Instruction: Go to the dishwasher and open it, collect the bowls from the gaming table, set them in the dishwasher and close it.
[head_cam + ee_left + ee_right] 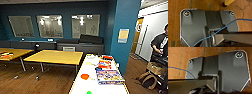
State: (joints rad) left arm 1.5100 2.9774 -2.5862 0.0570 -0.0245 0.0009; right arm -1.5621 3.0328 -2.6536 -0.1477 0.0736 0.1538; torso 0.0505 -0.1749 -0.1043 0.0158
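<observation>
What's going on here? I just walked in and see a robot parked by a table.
Nothing is being handled right now. The robot faces the long white gaming table, where the red-orange bowl and the green bowl sit beside colourful boxes. A person stands off to the right.

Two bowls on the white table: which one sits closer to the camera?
The green bowl, at the picture's lower edge on the gaming table. The red-orange bowl lies farther up, left of the game boxes.
</observation>
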